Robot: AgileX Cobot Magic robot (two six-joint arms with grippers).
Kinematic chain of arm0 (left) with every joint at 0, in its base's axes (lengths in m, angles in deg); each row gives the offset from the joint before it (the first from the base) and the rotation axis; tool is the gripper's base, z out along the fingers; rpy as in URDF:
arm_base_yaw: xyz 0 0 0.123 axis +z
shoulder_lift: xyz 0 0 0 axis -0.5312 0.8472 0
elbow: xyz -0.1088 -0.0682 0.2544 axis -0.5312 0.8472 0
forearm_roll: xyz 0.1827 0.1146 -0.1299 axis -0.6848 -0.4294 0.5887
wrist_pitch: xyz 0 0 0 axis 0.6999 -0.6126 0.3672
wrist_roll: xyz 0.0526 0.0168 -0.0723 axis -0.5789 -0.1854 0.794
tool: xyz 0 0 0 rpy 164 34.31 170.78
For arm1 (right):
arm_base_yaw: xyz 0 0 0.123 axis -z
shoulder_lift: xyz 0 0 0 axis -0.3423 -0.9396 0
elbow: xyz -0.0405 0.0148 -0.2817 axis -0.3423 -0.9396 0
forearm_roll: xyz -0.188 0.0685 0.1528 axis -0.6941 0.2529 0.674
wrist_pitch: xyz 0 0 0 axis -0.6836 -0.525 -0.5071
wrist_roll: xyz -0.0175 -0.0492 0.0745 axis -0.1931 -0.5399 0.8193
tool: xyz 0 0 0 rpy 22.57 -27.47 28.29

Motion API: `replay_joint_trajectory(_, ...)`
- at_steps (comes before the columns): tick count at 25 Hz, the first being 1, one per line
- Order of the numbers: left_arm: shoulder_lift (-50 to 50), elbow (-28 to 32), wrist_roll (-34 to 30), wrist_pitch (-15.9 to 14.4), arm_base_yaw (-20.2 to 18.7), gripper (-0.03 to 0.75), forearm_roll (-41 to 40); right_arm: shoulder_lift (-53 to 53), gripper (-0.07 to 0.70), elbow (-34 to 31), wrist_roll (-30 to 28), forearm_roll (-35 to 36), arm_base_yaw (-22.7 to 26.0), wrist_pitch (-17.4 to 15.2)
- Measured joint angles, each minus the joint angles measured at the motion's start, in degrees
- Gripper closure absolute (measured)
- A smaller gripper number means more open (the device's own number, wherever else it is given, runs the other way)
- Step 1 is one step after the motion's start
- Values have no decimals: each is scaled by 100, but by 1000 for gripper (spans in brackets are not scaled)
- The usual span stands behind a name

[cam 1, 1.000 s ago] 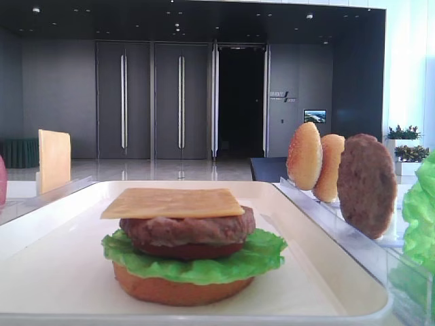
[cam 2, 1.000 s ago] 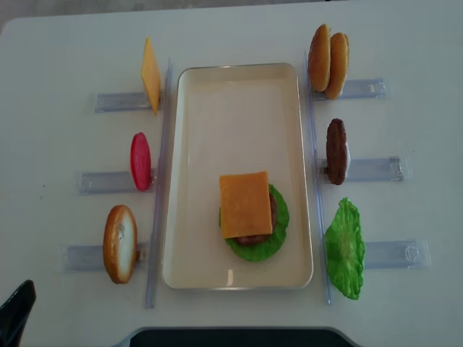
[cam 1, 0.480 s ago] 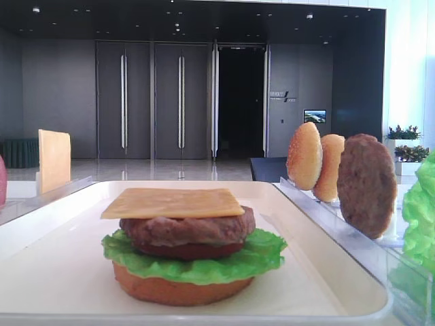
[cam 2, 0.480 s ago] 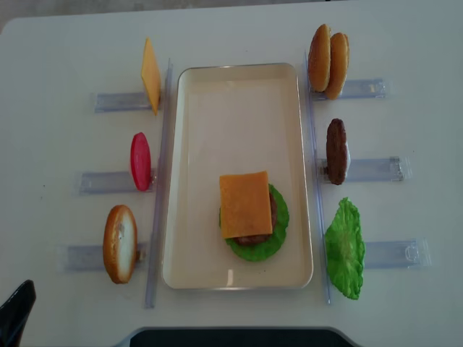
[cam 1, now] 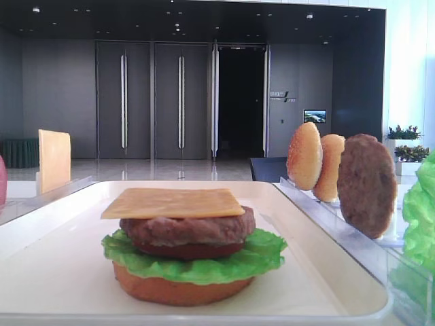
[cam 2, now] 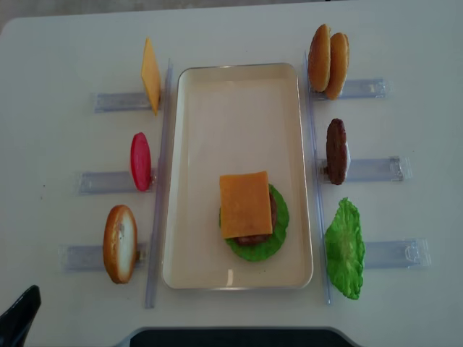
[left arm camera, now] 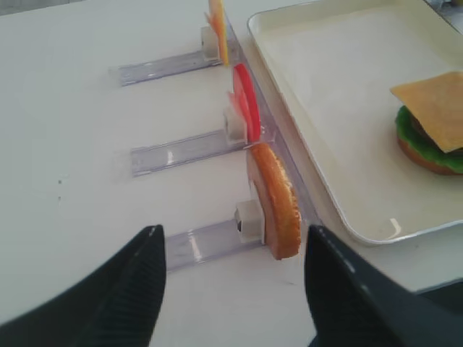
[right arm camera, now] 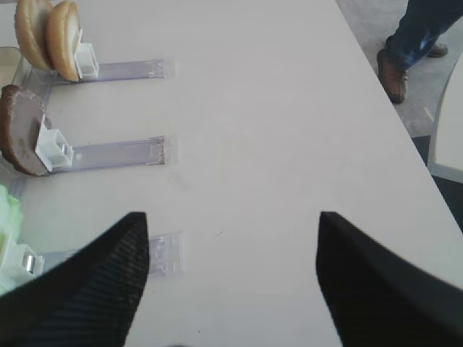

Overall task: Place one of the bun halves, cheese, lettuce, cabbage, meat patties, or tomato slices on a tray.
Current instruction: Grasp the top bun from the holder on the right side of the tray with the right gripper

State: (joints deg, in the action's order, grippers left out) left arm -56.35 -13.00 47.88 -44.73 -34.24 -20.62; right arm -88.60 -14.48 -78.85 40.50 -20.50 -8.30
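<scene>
Bun top, the domed golden-tan sesame-specked half (left arm camera: 275, 201), stands on edge in a clear plastic rack (left arm camera: 210, 242) just left of the large white rimmed tray (cam 2: 239, 87); the tray's stack ends at an orange-yellow cheese square (cam 2: 246, 204). I judge it light, rigid and glossy-slick, so I'd pinch across its thin edge. Left gripper (left arm camera: 231, 289) and right gripper (right arm camera: 231, 278): jaws apart, empty.

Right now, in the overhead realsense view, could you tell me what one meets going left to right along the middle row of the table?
Tomato slice on its clear rack → white tray → meat patty on its clear rack.
</scene>
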Motion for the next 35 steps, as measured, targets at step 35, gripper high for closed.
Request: replay_joint_trajectory(35,0,0,0,0,-125,252,0,-1975,162,1087,-145,-11,0,157)
